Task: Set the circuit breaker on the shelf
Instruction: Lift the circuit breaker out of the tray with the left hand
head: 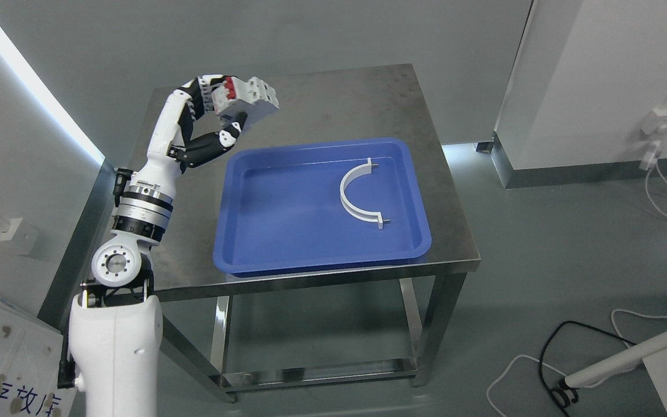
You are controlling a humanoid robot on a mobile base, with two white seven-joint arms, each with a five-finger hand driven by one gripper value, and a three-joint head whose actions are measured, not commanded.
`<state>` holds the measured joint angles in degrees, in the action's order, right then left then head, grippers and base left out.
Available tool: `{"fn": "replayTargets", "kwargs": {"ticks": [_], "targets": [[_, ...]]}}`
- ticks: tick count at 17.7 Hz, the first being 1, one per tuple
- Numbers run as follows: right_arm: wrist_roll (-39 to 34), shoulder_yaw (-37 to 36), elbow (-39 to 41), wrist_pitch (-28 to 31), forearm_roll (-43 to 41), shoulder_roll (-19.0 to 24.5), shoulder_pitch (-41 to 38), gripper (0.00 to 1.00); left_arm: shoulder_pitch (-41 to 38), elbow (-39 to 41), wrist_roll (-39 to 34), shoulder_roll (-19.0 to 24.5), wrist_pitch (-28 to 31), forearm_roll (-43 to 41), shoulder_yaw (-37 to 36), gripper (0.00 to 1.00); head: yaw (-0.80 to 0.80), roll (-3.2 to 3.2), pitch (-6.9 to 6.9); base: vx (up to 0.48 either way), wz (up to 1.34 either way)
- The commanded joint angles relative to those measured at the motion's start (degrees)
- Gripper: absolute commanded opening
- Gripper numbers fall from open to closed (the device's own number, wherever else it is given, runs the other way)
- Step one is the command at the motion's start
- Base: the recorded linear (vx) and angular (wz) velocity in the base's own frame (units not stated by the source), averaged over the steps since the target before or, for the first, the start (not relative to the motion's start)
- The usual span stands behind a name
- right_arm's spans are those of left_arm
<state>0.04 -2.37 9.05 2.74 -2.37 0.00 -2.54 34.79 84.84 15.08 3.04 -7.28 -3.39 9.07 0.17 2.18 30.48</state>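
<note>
While left hand [217, 113] holds circuit breaker [249, 98] aloft, beyond blue tray's [252, 243] far-left corner, fingers curled tight on one end. My worry: long overhang twisting loose during swing; no shelf visible yet.

Even, cool indoor light fills my view, and focus stays sharp throughout. A bright strip [32, 87] glares along the left wall, washing out there. The steel table [362, 98] shows a dull sheen. Soft shadow pools under it; straight lines bow slightly at the edges.
</note>
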Motion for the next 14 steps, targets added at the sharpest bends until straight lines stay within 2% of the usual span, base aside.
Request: {"fn": "replayTargets", "kwargs": {"ticks": [1,6,14], "targets": [[0.13,0.0,0.0,-0.01,0.0,-1.0,-0.01,1.0,-4.8,0.77,-4.09,-2.04,-3.44,11.12,6.84,0.11,0.0,0.0,0.0,0.0,0.0],[0.13,0.0,0.0,-0.01,0.0,-1.0,-0.01,1.0,-6.66,0.77,-4.09,-2.04,-5.29,11.12,6.05,0.11,0.0,0.0,0.0,-0.02,0.0],[0.13,0.0,0.0,-0.01,0.0,-1.0,-0.01,1.0,-10.26,0.07,-4.18,-2.04,-9.06,11.21,0.87,0.12,0.0,0.0,0.0,-0.237,-0.01]]}}
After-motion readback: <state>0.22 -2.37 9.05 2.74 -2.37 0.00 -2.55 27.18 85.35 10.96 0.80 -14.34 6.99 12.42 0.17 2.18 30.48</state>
